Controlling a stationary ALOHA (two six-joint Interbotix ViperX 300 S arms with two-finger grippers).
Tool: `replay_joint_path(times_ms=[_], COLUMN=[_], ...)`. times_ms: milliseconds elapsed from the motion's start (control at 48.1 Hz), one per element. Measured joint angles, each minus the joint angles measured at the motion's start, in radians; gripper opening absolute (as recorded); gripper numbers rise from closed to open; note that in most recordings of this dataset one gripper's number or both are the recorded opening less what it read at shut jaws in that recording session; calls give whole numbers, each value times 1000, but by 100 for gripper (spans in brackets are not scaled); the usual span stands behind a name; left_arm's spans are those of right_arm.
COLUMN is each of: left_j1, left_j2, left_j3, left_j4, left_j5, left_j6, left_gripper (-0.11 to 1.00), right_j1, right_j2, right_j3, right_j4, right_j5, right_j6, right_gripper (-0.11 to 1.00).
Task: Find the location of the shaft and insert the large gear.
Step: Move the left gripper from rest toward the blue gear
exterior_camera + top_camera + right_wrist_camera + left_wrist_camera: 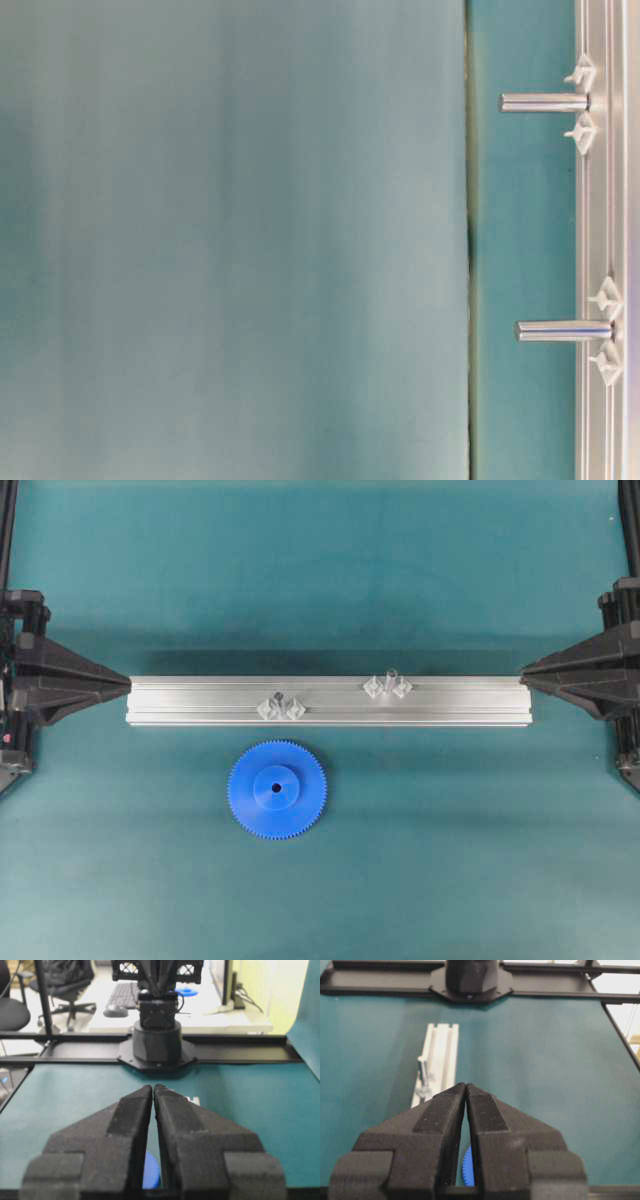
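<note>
**Both arms parked, gear loose on the mat**

So, from overhead a long aluminium rail (328, 700) lies across the middle of the teal worktop (320, 570); the left end effector (124, 684) sits at its left end and the right end effector (526, 670) at its right end, each pointing inward at the rail; whether the tips actually touch it I can't tell.

Both are closed with nothing in them; in the left wrist view the fingers (442, 1110) meet at the tips with only a thin slit further back, and in the right wrist view the fingers (134, 1110) look the same.

The gear (277, 789) lies flat on the worktop just in front of the rail, a bit left of centre, hub up, clear of both arms; a sliver of blue shows under the jaws in each wrist view.

Two pins stand on the rail, each between a pair of clear brackets; the shaft (277, 698) nearest the gear sits left of centre with its brackets (281, 709) hugging it; a second pin (389, 675) with its own brackets (387, 688) is right of centre, well apart from the first.

The table-level view is turned sideways; most of it is a blurry teal surface, with both pins sticking out of the rail on the right.
</note>
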Motion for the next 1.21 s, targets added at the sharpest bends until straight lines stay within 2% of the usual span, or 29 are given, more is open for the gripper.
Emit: replay_joint_path(times_ms=[42,125,457,665,977,1205], left_j1=[0,2,-2,-35,-48,-67], left_j2=[2,11,71,215,462,609], left_j3=[0,-6,-117,-216,-362,-431], left_j4=[3,5,9,9,11,11], left_j5=[2,17,201,308,489,532], left_j6=[-12,-61,-72,-71,-72,-71], left_gripper=[10,0,-1,-1,-1,-1], right_j1=[0,2,9,9,9,6], right_j2=[0,0,15,98,230,281], right_j3=[0,-6,-74,-84,-118,-138], right_j4=[3,25,41,40,41,41], right_j5=[0,18,267,403,560,653], right_j6=[2,6,52,86,100,100], right_gripper=[15,7,4,4,4,4])
